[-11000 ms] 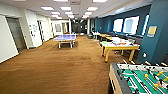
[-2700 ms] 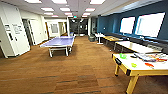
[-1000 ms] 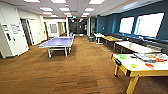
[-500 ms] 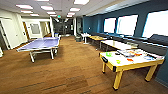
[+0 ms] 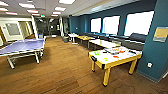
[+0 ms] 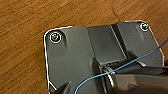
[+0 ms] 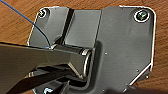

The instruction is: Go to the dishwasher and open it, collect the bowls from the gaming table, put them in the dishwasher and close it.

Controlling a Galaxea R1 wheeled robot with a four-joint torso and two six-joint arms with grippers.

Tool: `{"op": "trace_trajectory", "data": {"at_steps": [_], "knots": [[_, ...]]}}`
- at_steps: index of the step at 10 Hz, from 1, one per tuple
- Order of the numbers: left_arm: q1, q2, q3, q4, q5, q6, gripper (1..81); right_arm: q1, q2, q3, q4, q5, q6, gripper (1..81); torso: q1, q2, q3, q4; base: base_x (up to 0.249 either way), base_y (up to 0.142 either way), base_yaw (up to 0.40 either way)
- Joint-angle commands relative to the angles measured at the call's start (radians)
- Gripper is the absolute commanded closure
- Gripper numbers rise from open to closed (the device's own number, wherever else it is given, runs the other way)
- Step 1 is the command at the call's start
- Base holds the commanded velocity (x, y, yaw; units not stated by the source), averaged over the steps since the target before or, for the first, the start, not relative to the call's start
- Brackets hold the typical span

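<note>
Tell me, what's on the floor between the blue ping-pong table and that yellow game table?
Nothing stands there: in the head view, bare wooden floor runs from the ping-pong table to the gaming table.

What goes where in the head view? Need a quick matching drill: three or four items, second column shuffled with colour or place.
Items:
1. gaming table
2. ping-pong table
3. windows
4. floor

Descriptions:
A. brown wood planks
B. purple-blue top, on the left
C. bright, set in the dark teal wall
D. white top, yellow legs, on the right

Pairs: 1-D, 2-B, 3-C, 4-A
</note>
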Motion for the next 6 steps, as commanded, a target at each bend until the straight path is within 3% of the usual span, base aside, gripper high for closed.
{"op": "trace_trajectory", "data": {"at_steps": [1, 6], "knots": [[-0.048, 0.000, 0.002, 0.000, 0.042, -0.002, 1.0, 0.048, 0.005, 0.004, -0.004, -0.045, -0.004, 1.0, 0.000, 0.000, 0.000, 0.000, 0.000, 0.000, -0.386], [-0.048, -0.002, 0.002, 0.000, 0.055, -0.002, 1.0, 0.050, 0.006, 0.004, -0.005, -0.045, -0.004, 1.0, 0.000, 0.000, 0.000, 0.000, 0.000, 0.000, -0.386]]}}
